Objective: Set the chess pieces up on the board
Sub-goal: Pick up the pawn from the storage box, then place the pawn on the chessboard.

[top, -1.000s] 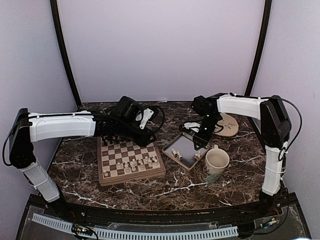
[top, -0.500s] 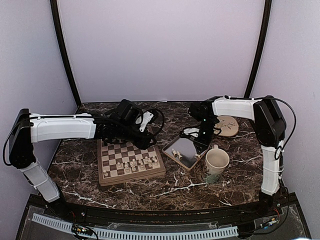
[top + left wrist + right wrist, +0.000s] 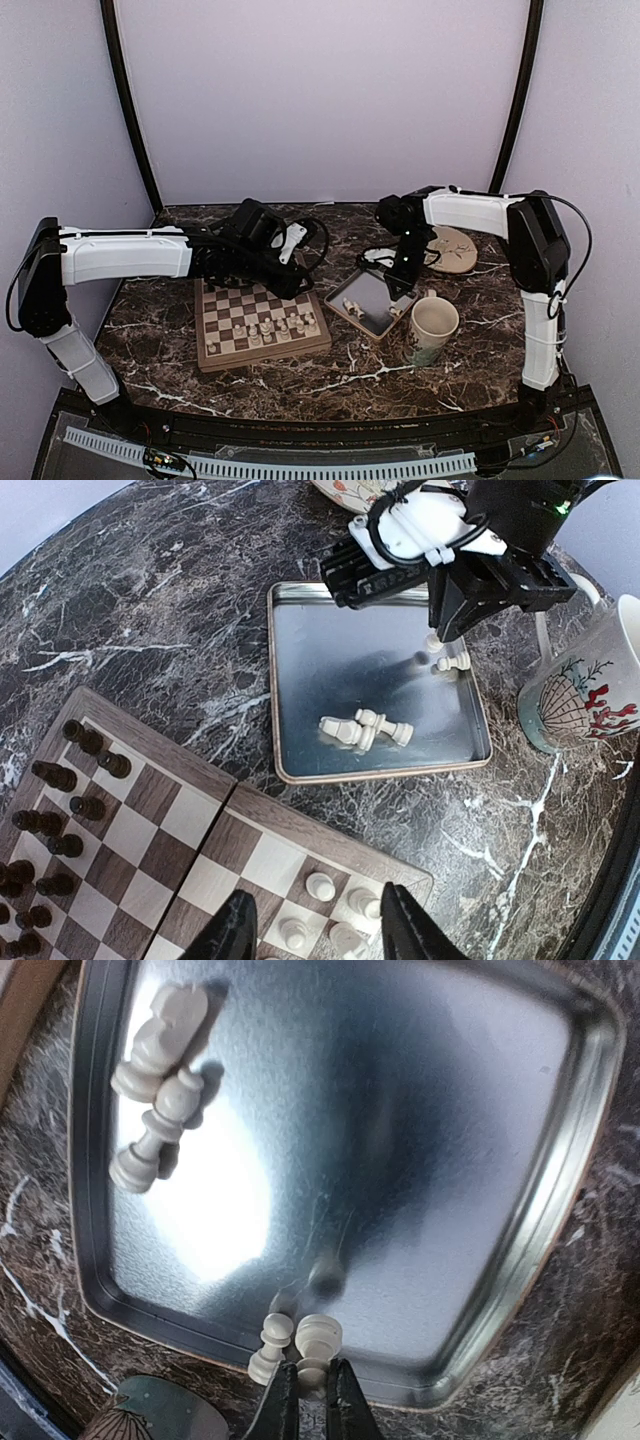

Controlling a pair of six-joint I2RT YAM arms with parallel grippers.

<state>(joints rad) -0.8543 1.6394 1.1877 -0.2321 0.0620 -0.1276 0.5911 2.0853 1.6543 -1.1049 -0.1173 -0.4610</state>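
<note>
The wooden board lies left of centre, with cream chess pieces on its near rows and dark ones at its far side. My right gripper is shut on a cream piece at the right edge of the grey metal tray; I cannot tell whether the piece touches the tray floor. A cream pawn lies right beside it. Two more cream pieces lie in the tray. My left gripper is open and empty over the board's corner next to the tray, above several cream pieces.
A painted mug stands just right of the tray. A round patterned coaster lies behind it. Dark chessmen fill the board's far side. A cable loops behind the tray.
My right arm has barely moved over the tray's right part and stays low there. The left arm has barely moved.
</note>
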